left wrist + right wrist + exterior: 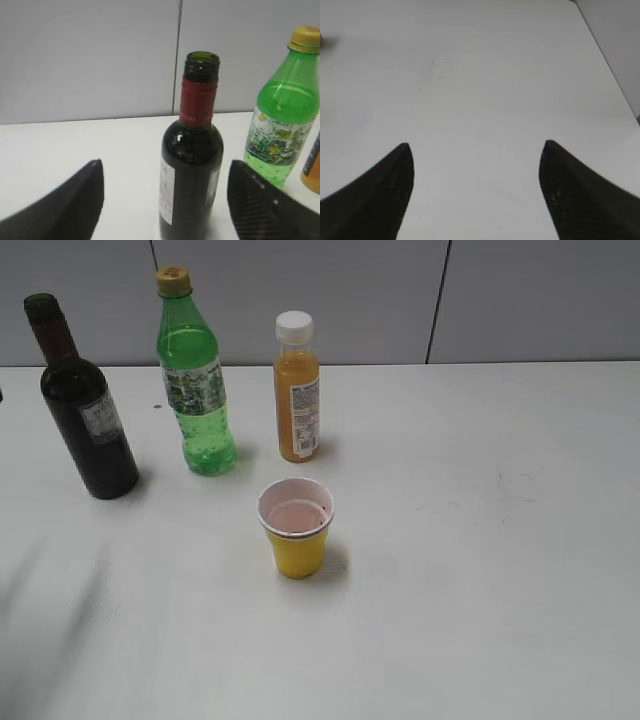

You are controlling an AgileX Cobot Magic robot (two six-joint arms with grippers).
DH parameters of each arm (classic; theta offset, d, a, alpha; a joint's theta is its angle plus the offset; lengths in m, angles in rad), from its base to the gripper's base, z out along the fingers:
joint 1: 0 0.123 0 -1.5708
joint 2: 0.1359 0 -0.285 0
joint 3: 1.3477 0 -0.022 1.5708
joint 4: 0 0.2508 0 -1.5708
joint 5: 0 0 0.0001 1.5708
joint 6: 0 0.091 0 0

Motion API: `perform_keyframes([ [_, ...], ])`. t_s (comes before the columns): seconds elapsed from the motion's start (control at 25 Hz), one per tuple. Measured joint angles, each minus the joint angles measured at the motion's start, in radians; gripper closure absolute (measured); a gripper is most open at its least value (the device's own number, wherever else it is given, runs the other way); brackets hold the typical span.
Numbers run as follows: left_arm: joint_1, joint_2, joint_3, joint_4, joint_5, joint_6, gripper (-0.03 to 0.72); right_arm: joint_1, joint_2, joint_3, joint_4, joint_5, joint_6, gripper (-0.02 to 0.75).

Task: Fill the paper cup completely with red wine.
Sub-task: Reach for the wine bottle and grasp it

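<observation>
On the white table (480, 590), I have my left gripper (165, 200) spread wide and moving toward the uncapped red wine bottle (191, 165), to grasp it for pouring, while the yellow paper cup (297, 528) waits mid-table and my right gripper (476, 190) hangs open, empty.

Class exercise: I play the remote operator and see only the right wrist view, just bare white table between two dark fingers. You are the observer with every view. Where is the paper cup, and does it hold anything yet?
Observer: The paper cup stands upright in front of the orange juice bottle; a little pinkish liquid lies at its bottom, so it is far from full.
Operator: Is the wine bottle capped?
Observer: No, the wine bottle is open at its mouth.
Operator: Who has it?
Observer: Nobody; the left end effector is open with the bottle still ahead of its fingers, apparently untouched.
</observation>
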Motion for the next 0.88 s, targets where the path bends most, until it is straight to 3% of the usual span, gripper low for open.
perform_keyframes([
  [0.12,-0.068,0.069,0.0,-0.021,-0.084,-0.002,0.106,0.0,0.0,0.0,0.0,0.0,0.0,0.147],
  [0.44,-0.213,0.305,0.004,-0.225,-0.298,0.08,0.143,0.0,0.0,0.0,-0.001,0.0,0.0,0.148],
  [0.64,-0.232,0.428,0.004,-0.328,-0.404,0.114,0.148,0.0,0.0,0.0,-0.001,0.0,0.0,0.148],
  [0.88,-0.232,0.568,-0.002,-0.333,-0.575,0.118,0.141,0.0,0.0,0.0,-0.001,0.0,0.0,0.148],
])
